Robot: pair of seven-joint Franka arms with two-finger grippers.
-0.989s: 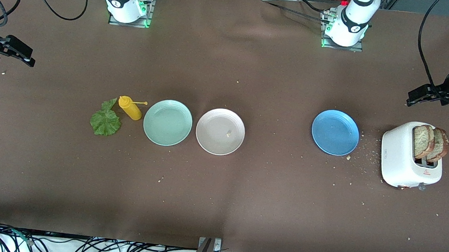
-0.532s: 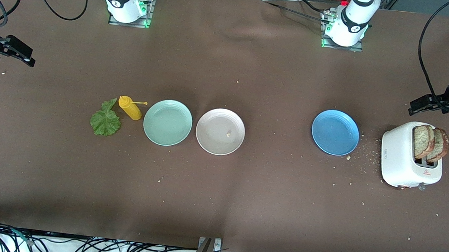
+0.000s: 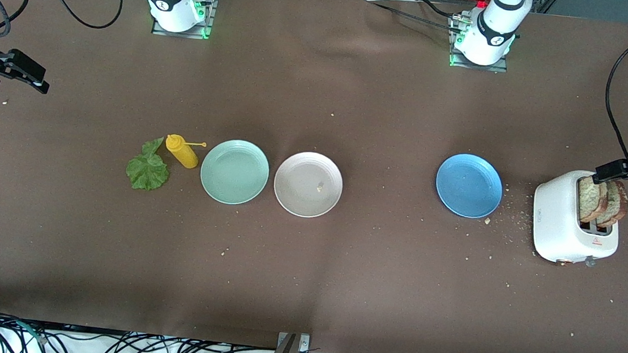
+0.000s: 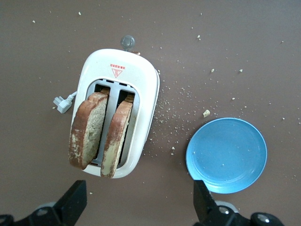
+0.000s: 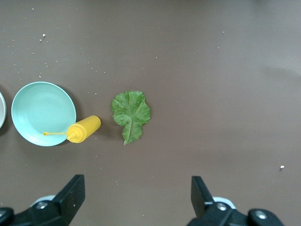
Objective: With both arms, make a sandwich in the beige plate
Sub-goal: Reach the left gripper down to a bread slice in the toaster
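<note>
Bread slices (image 3: pixel 602 200), brown-crusted, stand in the glossy white toaster (image 3: pixel 562 232) under the wide-open, empty left gripper (image 3: pixel 613 168).

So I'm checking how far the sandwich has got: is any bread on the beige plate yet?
No: the beige plate holds only a crumb, and both bread slices stand in the toaster.

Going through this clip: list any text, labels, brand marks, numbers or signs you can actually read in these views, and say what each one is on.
No readable words or numbers anywhere.
Red warning triangle with a line of red print above it, on the toaster: print too small to read.
Small dark mark on the toaster's side wall in the front view: too small to read.
Round dark logo on each arm's base collar: not legible.
Plates, yellow bottle, bread slices: no markings.
</note>
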